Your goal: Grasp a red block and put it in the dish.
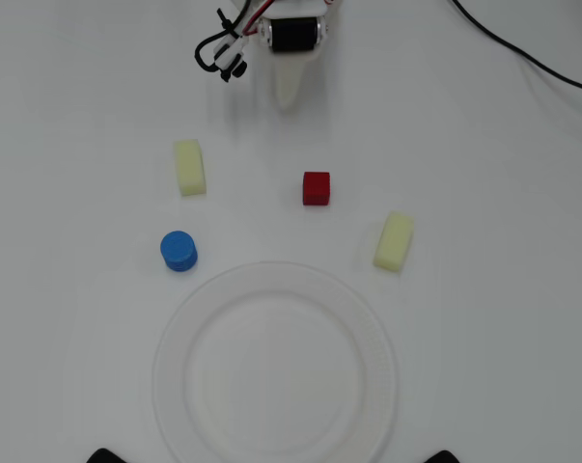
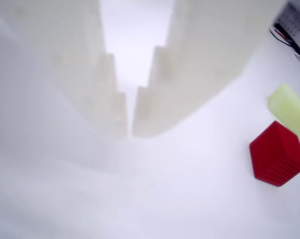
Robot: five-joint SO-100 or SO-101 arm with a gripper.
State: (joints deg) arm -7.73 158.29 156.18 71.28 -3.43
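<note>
The red block [image 1: 316, 188] is a small dark-red cube on the white table, above the dish in the overhead view. It also shows at the right of the wrist view [image 2: 277, 155]. The dish [image 1: 172, 362] is a large round white plate at the bottom centre, with nothing on it. My gripper [image 1: 289, 96] is at the top centre, well away from the block. In the wrist view its two pale fingers nearly touch at the tips [image 2: 130, 130], with nothing between them.
A pale yellow block [image 1: 189, 167] lies to the left of the cube and another [image 1: 394, 241] lower right, also seen in the wrist view [image 2: 290, 108]. A blue cylinder [image 1: 179, 251] stands by the dish's upper left. Black cables [image 1: 522, 53] run at the top right.
</note>
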